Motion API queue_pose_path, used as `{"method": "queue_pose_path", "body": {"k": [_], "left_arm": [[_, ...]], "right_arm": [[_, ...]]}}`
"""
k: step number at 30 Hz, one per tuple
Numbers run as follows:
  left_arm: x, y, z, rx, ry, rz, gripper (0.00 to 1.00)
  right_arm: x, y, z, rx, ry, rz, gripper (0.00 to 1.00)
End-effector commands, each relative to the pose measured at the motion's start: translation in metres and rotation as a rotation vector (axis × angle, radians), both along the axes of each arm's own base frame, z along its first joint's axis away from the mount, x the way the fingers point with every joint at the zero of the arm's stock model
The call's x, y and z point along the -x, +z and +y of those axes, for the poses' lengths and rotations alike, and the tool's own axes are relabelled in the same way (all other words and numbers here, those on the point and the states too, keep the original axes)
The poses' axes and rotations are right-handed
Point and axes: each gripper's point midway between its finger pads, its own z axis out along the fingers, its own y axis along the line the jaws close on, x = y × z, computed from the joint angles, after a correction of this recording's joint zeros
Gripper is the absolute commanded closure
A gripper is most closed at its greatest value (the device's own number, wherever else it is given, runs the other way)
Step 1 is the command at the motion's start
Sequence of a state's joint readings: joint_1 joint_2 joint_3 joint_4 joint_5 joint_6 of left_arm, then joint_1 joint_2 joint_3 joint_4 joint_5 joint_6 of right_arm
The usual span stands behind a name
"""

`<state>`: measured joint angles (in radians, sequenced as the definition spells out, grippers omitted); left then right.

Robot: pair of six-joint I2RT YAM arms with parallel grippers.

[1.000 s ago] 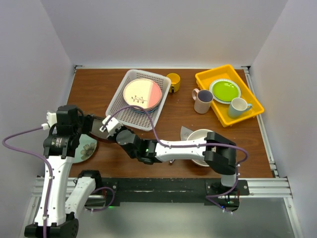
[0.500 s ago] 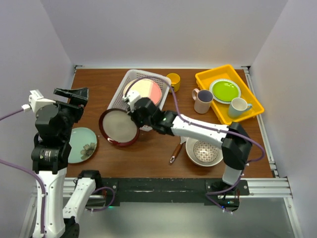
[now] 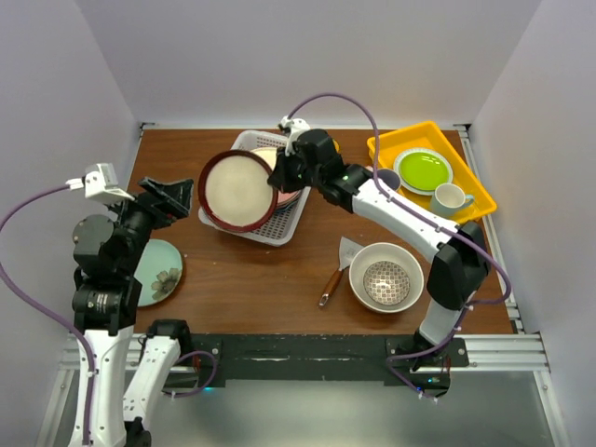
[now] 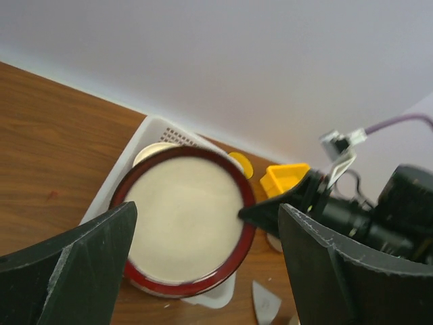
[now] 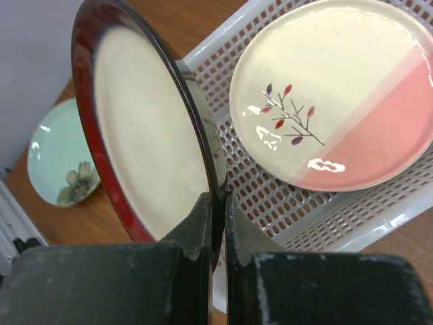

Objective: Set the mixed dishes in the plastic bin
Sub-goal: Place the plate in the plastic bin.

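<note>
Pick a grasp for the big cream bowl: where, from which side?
Pinch the rim of the cream bowl from above, one finger inside: it sits upright, open, and looks too wide to span. Take the right side; the spatula lies close on its left.

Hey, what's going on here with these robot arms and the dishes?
The right tool pinches the rim of the red-rimmed cream plate, holding it tilted over the white bin's edge, where a pink-and-cream plate lies. The left tool is open and empty, raised near the pale green plate. The cream bowl sits on the table.
</note>
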<state>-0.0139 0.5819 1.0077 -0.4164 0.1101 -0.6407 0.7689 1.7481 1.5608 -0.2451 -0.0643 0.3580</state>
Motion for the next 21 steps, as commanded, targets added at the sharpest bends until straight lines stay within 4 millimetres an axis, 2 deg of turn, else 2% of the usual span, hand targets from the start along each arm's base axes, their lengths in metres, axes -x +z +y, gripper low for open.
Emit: {"method": "queue_pose_path", "body": {"k": [1,2,4,5,7,9,10,11,13,14,21], "left_arm": [[0.004,-0.005,0.001,-0.163,-0.019,-0.064,0.09],[0.003,-0.013,0.004,-0.198,-0.013,-0.052,0.09],[0.006,-0.020,0.008,-0.237,0.006,-0.051,0.09],[0.004,-0.030,0.008,-0.250,0.004,-0.036,0.09],[0.006,-0.036,0.009,-0.277,0.001,-0.039,0.09],[0.003,-0.053,0.007,-0.291,-0.010,-0.013,0.09],[0.003,-0.055,0.007,-0.297,-0.016,-0.018,0.09],[0.001,-0.067,0.005,-0.306,-0.028,-0.001,0.09],[-0.001,-0.074,0.003,-0.308,-0.039,0.002,0.09],[-0.003,-0.086,0.002,-0.308,-0.050,0.020,0.09],[-0.009,-0.117,-0.004,-0.294,-0.084,0.052,0.09]], "right_arm": [[-0.023,0.101,0.012,-0.300,-0.013,-0.066,1.00],[-0.032,0.105,0.007,-0.315,-0.037,-0.063,1.00],[-0.044,0.095,0.004,-0.312,-0.060,-0.037,1.00],[-0.053,0.097,0.000,-0.331,-0.080,-0.024,1.00],[-0.064,0.085,-0.002,-0.333,-0.098,0.010,1.00],[-0.075,0.086,-0.006,-0.358,-0.119,0.033,1.00],[-0.082,0.076,-0.007,-0.356,-0.130,0.055,1.00],[-0.089,0.076,-0.011,-0.370,-0.149,0.072,1.00],[-0.099,0.067,-0.011,-0.378,-0.157,0.098,1.00],[-0.105,0.062,-0.014,-0.386,-0.173,0.117,1.00],[-0.126,0.032,-0.018,-0.405,-0.205,0.204,1.00]]}}
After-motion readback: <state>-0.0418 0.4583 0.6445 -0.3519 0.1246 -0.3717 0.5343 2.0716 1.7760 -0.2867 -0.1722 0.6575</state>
